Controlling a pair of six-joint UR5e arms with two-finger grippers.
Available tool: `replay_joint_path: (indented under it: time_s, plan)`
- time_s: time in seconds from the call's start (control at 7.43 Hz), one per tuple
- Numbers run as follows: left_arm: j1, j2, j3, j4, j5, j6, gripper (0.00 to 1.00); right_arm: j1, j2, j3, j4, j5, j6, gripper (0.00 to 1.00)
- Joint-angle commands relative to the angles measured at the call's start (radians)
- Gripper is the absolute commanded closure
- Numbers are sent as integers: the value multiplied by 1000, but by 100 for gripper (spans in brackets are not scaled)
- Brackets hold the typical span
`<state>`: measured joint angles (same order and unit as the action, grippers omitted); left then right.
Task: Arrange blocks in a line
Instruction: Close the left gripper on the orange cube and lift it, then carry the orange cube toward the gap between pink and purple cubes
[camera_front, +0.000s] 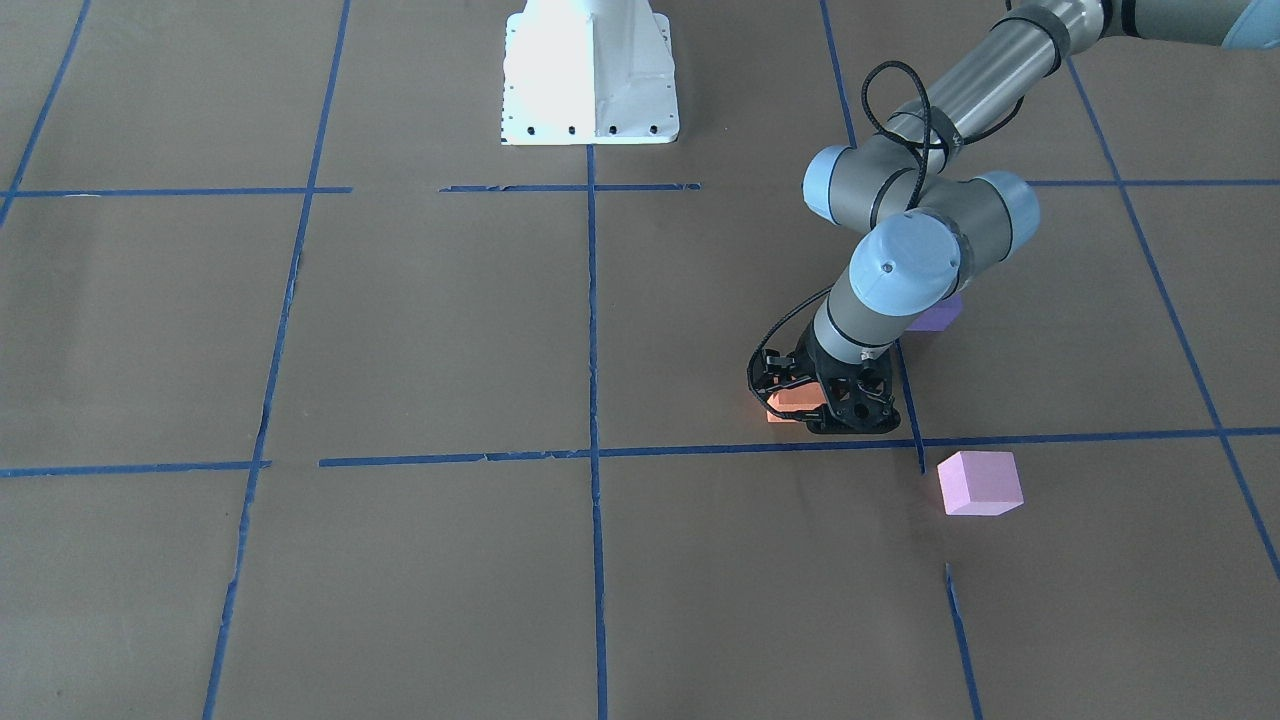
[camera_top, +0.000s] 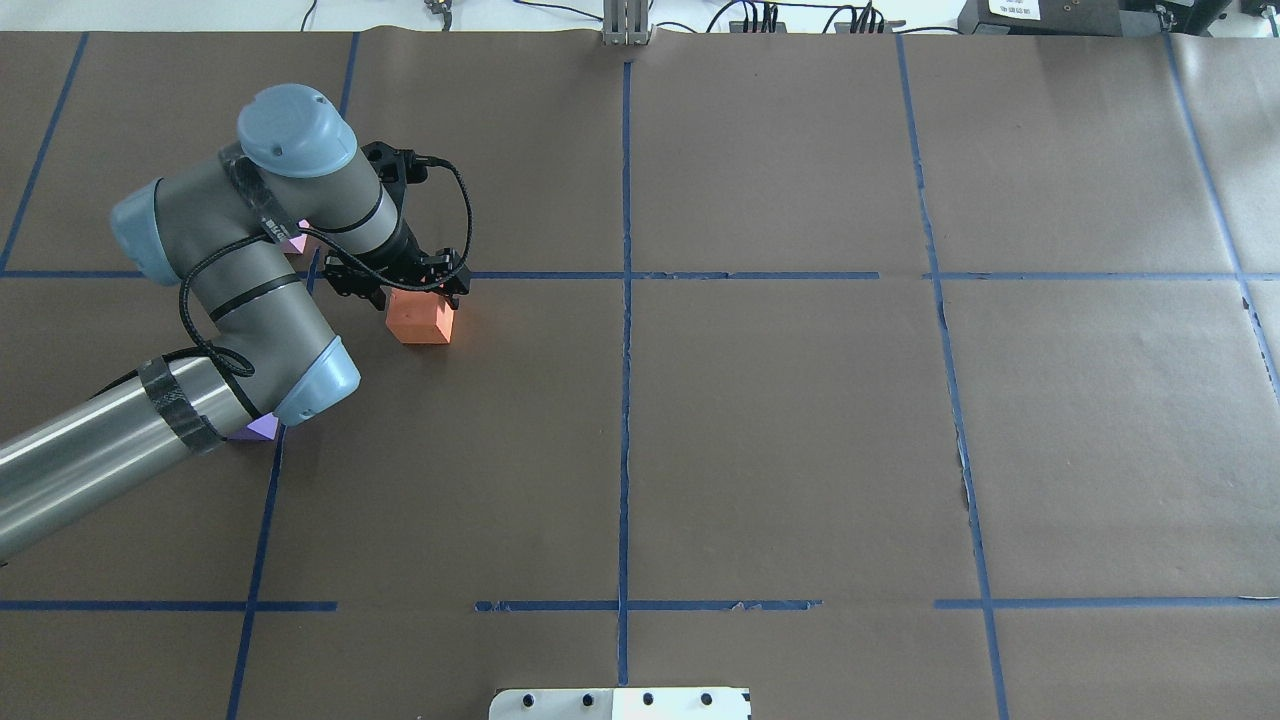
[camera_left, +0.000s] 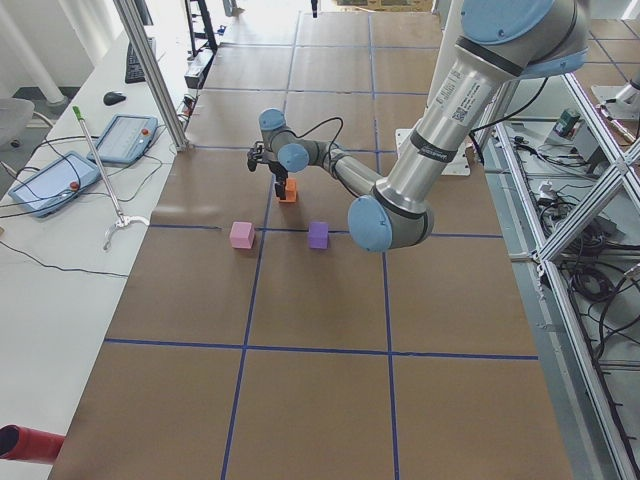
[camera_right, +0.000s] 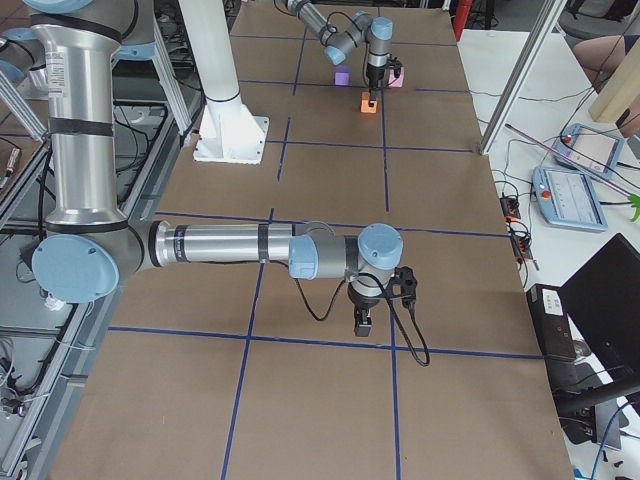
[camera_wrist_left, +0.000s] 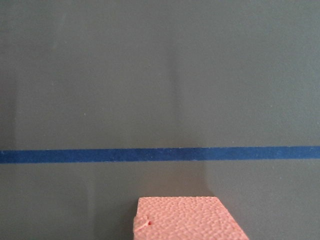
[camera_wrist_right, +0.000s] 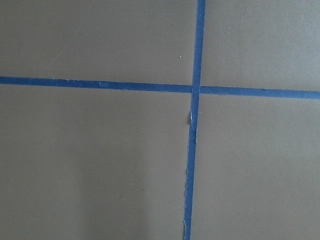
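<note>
The only writing in view is a white label (camera_left: 456, 98) on each arm's tube and another on a black box (camera_top: 1020, 9) at the worktop's far edge. All are too small to read.

Closest to the robot's white mount (camera_top: 620, 703) lies the purple block (camera_front: 941, 316). It is largely hidden under the left arm (camera_front: 905, 265), whose wrist joints stand in the way in both the overhead and the front view. Farther out sits the orange block (camera_top: 420, 316), just on the robot's side of a blue tape line (camera_top: 760, 275) and to the robot's right of the other two. The left end effector (camera_top: 405, 290) is lowered onto it with a finger at either side. The fingers are not pressing the block but standing free of it. Beyond that tape line rests the pink block (camera_front: 980, 483), apart from the others and unobstructed from the front. That makes three blocks, all on the brown worktop (camera_top: 800, 450).

The right end effector (camera_right: 362, 322) hangs over bare paper near a tape crossing, well away from the blocks. Whether it is clenched or released cannot be told. Two tablets (camera_left: 125, 136) lie on the side bench.
</note>
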<state>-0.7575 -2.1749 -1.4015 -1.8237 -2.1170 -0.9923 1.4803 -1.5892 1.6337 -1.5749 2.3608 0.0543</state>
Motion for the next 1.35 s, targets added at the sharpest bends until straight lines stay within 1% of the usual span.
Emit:
replay_joint_path:
  time_s: [0.0,0.27,0.4,0.54,0.67,0.81,0.94,1.08,1.21]
  plan:
    - [15,1,12,-29,2,-19,9,0,0,0,1,0,-1,0]
    - [26,9,12,-29,23,-19,20,0,0,0,1,0,-1,0]
    - [27,9,12,-29,25,-19,46,0,0,0,1,0,-1,0]
    - [23,7,6,-28,25,-20,69,0,0,0,-1,0,-1,0]
    - [6,7,-23,-26,23,-32,85,0,0,0,-1,0,-1,0]
    - [-41,12,-104,-11,14,-31,85,0,0,0,-1,0,-1,0]
    - [-72,35,-193,53,11,-22,85,0,0,0,1,0,-1,0]
    - [-94,64,-252,96,5,-19,84,0,0,0,-1,0,-1,0]
    - [-118,108,-266,95,-21,6,82,0,0,0,1,0,-1,0]
